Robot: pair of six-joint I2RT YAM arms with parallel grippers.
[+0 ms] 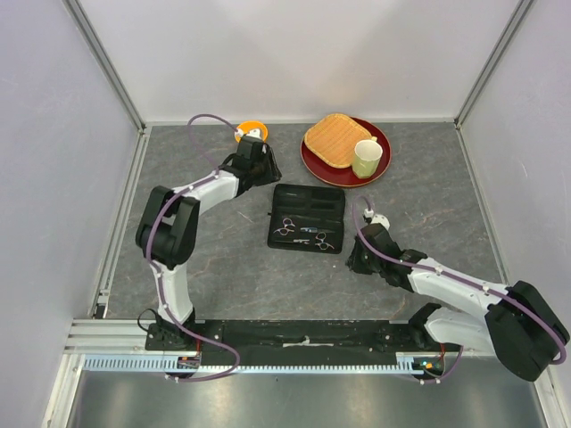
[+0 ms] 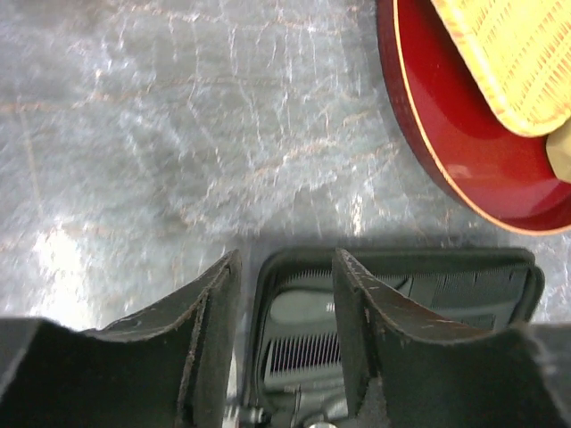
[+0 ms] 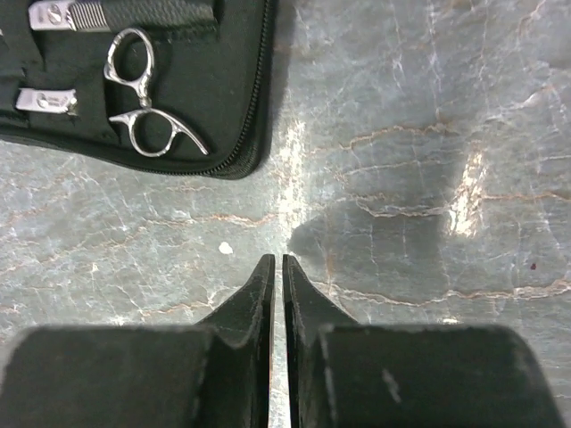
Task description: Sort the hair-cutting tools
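Observation:
An open black zip case (image 1: 332, 203) lies mid-table with the hair-cutting tools in it. Two silver scissors (image 1: 287, 225) (image 1: 322, 241) rest in its near half. The right wrist view shows one pair's finger rings (image 3: 141, 105). My left gripper (image 1: 270, 171) hovers over the case's far left corner, open. Its jaws (image 2: 287, 259) straddle the case's edge (image 2: 254, 303) with nothing gripped, and black comb teeth (image 2: 308, 352) show between them. My right gripper (image 1: 354, 261) is just off the case's near right corner. It (image 3: 277, 259) is shut and empty, above bare tabletop.
A red plate (image 1: 314, 166) at the back carries a woven tray (image 1: 332, 138) and a pale green cup (image 1: 367, 157). An orange bowl (image 1: 252, 131) stands behind the left gripper. White walls enclose the table on three sides.

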